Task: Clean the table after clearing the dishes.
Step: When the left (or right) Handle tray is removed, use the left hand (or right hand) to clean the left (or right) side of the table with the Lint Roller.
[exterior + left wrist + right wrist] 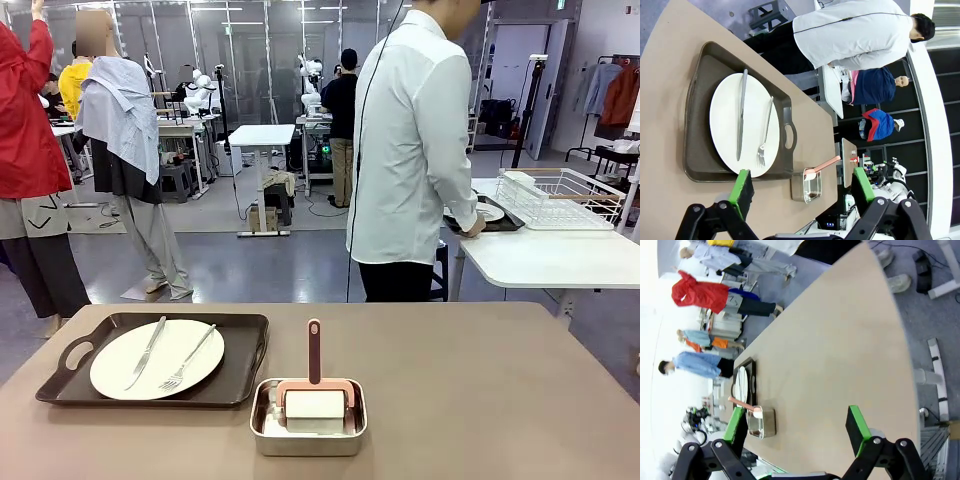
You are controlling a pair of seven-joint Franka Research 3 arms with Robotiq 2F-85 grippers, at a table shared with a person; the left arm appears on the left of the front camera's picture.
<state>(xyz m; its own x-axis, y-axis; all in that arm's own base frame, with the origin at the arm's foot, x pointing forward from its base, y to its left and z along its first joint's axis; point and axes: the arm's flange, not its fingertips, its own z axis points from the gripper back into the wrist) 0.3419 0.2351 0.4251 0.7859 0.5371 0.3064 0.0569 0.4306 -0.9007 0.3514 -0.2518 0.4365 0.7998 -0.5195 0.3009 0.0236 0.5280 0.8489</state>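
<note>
On the brown table (480,400), at its left, a dark handled tray (250,330) carries a white plate (168,352) with a knife (147,352) and a fork (190,356). A person in a white shirt (410,150) stands at the far side, one hand on a second tray with a plate (490,212) on the white side table. My left gripper (802,187) hangs open above the table, near the tray (700,100) and plate (725,120). The right gripper (796,427) is open over bare tabletop (840,340).
A small steel pan (308,425) holding a pink-handled roller (314,380) sits at the front centre of the table. A wire rack (560,197) stands on the white side table (560,260) at the right. Farther back are other tables and people.
</note>
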